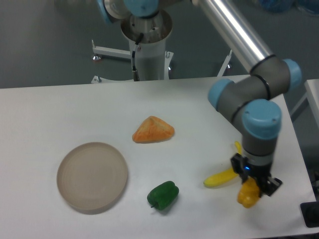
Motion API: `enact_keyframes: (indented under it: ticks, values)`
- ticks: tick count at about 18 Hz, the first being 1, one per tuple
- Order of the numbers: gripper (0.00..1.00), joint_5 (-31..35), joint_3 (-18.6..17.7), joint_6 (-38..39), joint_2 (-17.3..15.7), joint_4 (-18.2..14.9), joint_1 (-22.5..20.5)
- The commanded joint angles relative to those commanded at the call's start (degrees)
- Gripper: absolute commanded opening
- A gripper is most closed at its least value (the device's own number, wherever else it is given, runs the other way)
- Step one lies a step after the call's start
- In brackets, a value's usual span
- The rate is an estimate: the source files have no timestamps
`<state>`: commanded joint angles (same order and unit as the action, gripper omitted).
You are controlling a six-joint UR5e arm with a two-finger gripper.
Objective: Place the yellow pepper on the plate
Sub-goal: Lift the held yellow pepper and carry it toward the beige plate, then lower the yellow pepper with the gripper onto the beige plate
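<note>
The yellow pepper (246, 194) is a small yellow-orange lump at the right front of the white table, between the fingers of my gripper (253, 187). The gripper points straight down and is shut on the pepper; the pepper is well above the table. The plate (92, 176) is a round beige dish with a low rim at the left front of the table, far to the left of the gripper, with nothing on it.
A yellow banana (222, 178) lies just left of the gripper, partly hidden behind it. A green pepper (163, 195) lies between gripper and plate. An orange wedge-shaped lump (153, 130) lies mid-table. The table's right edge (303, 164) is close to the gripper.
</note>
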<state>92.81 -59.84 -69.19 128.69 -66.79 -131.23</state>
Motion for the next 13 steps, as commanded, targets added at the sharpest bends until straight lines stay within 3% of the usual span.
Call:
enact_keyframes:
  ticks: [5,10,13]
  values:
    - [0.60,0.09,-3.35,9.31,-4.84,-7.03,4.74]
    - [0.60,-0.26,-8.62,21.79,-8.01,-7.21,11.07]
    - [0.60,-0.35,-9.24,28.30,-8.10,-6.86,15.29]
